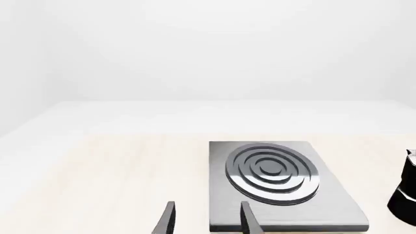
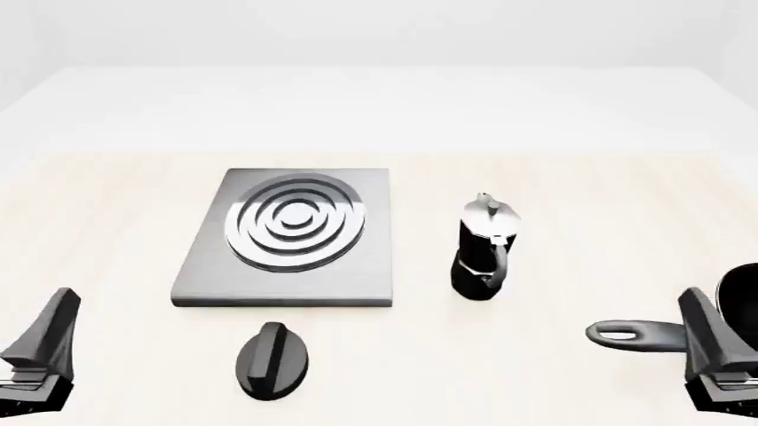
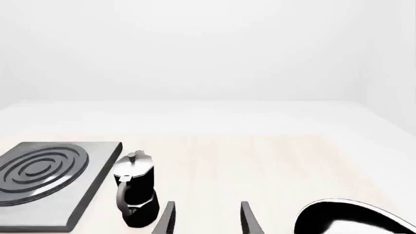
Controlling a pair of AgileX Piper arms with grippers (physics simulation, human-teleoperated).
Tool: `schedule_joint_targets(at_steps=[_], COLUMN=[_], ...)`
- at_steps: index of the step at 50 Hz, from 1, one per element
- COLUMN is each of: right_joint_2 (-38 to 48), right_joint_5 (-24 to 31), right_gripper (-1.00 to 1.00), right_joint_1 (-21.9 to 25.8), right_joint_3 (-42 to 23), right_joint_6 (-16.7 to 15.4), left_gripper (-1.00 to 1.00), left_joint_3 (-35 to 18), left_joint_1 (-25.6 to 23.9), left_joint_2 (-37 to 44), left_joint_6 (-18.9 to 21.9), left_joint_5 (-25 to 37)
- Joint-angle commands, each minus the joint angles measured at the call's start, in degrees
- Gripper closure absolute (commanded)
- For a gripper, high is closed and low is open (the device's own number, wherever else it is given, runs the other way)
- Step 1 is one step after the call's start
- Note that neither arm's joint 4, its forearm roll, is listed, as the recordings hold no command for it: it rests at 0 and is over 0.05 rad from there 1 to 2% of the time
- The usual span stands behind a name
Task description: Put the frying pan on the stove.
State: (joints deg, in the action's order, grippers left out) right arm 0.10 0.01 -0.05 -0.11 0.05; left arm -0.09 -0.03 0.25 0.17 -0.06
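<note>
— How were the hands?

— The left hand [image 1: 206, 220] sat at the near left edge of the counter [image 2: 569, 186], fingers spread wide and holding nothing. The right hand [image 3: 206, 220] sat at the near right edge, also wide and empty.

— And the pan?

— The pan [image 3: 354, 218] lay on the counter at the near right, just beside the right hand, its handle [image 2: 634, 335] pointing left with the slot at its end.

— The stove?

— The stove [image 2: 288, 241] lay flat left of centre, well apart from the pan, burner bare. A coffee pot [image 2: 484, 248] stood upright between them, and a black knob [image 2: 273, 358] lay near the stove's near edge.
</note>
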Motion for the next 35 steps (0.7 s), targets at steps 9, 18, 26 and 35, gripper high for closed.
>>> schedule_joint_targets(at_steps=[9, 18, 26, 35], right_joint_2=[0.1, -0.1, -0.1, -0.1], right_joint_5=[1.3, 4.1, 8.7, 14.9], right_gripper=[-1.0, -1.0, -1.0, -1.0], right_joint_1=[0.0, 0.3, 0.3, 2.2], right_joint_3=[-1.6, -4.6, -9.6, -15.8], right_joint_6=[0.9, 0.5, 1.5, 0.3], left_gripper=[-1.0, -1.0, -1.0, -1.0], left_joint_3=[-0.1, 0.0, 0.0, 0.0], left_joint_1=[0.3, -0.2, -0.9, -1.2], left_joint_2=[0.7, 3.3, 5.2, 4.9], left_joint_6=[1.7, 1.3, 0.8, 0.5], left_joint_5=[0.8, -1.7, -3.8, -3.9])
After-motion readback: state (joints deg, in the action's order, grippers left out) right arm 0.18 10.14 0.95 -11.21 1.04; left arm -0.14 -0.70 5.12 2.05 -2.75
